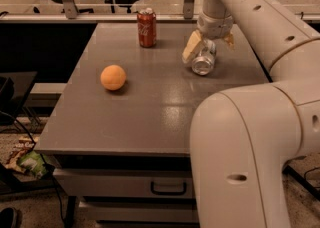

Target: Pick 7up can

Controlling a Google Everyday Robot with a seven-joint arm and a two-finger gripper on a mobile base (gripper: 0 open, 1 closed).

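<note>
Your gripper (pixel 210 48) sits low over the far right part of the table (pixel 150 117). Its fingers are spread wide, one on each side of the 7up can (pixel 203 62), and clamp nothing. The can lies on its side, long axis running back to front, shiny end facing the camera. A red cola can (pixel 146 28) stands upright to its left, and an orange (pixel 113 77) lies well apart.
</note>
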